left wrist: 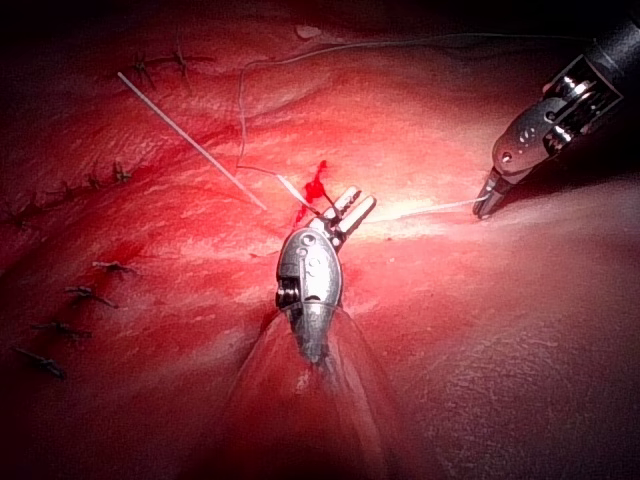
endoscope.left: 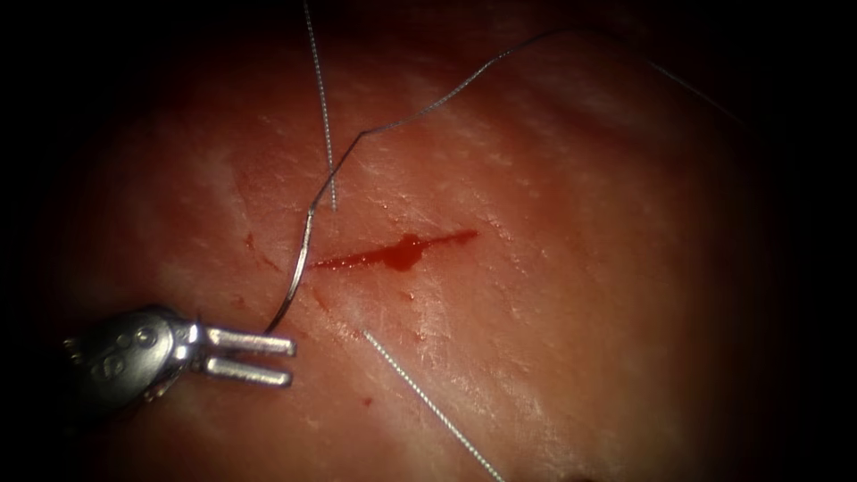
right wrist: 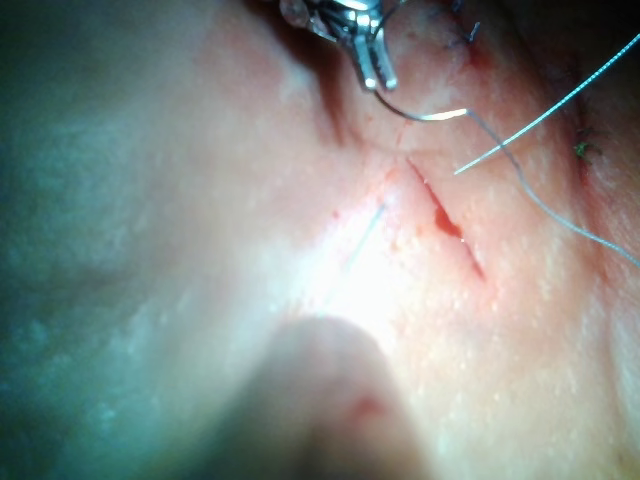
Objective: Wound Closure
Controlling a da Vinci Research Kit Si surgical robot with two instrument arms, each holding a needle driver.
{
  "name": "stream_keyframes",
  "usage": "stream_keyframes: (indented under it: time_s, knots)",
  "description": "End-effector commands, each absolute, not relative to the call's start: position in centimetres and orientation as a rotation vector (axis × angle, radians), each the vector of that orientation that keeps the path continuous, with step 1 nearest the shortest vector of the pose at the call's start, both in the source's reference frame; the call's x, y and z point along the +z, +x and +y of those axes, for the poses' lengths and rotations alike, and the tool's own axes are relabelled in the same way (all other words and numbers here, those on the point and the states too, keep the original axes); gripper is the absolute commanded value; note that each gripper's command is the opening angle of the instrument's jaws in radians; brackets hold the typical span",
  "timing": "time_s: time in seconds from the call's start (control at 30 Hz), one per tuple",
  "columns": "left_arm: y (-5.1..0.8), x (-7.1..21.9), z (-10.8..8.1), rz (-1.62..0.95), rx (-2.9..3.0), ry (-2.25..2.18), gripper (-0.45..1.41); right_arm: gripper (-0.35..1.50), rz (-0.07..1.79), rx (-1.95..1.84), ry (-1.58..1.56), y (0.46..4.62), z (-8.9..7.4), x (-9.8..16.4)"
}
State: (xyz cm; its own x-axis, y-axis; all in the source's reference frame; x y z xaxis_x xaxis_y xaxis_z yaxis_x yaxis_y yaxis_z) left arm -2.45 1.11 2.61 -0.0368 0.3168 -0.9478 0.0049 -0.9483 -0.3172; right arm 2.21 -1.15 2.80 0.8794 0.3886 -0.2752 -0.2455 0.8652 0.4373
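Note:
The cut (endoscope.left: 393, 254) runs across the tissue (endoscope.left: 553, 295) with red fluid (endoscope.left: 406, 253) in it. The curved needle (endoscope.left: 296, 268) lies on the tissue just left of the cut's left end. Its thread (endoscope.left: 428, 109) runs up and to the right. One end of the needle rests by the upper jaw of my left tool (endoscope.left: 290, 360), whose jaws stand apart and grip nothing. In the right wrist view the needle (right wrist: 420, 115) curves away from those jaws. In the left wrist view my right tool (left wrist: 487, 205) is off to the cut's side, shut on a pale thread (left wrist: 440, 208).
A thread end (endoscope.left: 323, 107) comes down from the top to just above the cut. Another strand (endoscope.left: 428, 402) runs from below the cut to the bottom edge. Several dark finished stitches (left wrist: 70, 190) mark older cuts on the tissue.

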Motion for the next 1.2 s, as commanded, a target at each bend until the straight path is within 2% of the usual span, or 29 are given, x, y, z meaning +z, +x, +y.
stream_keyframes:
  time_s: [0.03,0.4,0.47,0.53,0.63,0.77,0.97,1.2]
  knots:
    - [-2.50,2.7,1.1,-0.345,2.087,-2.016,-0.45,-0.35,0.357,0.338,0.411,2.20,-1.1,2.9]
    - [-2.49,2.7,1.1,-0.346,2.087,-2.016,-0.45,-0.35,0.339,0.360,0.425,1.85,-1.3,2.9]
    - [-2.49,2.7,1.1,-0.346,2.087,-2.016,-0.45,0.79,0.386,0.391,0.358,1.85,-1.2,2.9]
    - [-2.49,2.7,1.1,-0.346,2.087,-2.016,-0.45,1.40,0.455,0.455,0.272,1.91,-0.9,2.8]
    - [-2.49,2.7,1.1,-0.346,2.087,-2.016,-0.45,1.45,0.541,0.549,0.199,2.02,-0.6,2.7]
    - [-2.50,2.7,1.1,-0.345,2.087,-2.015,-0.45,1.48,0.684,0.653,0.049,2.50,0.0,2.3]
    - [-2.47,2.7,1.1,-0.347,2.087,-2.017,-0.45,1.48,0.730,0.612,0.098,3.32,0.2,2.3]
    - [-2.46,2.7,1.1,-0.346,2.088,-2.015,-0.45,1.46,0.669,0.561,0.149,3.68,0.1,2.7]
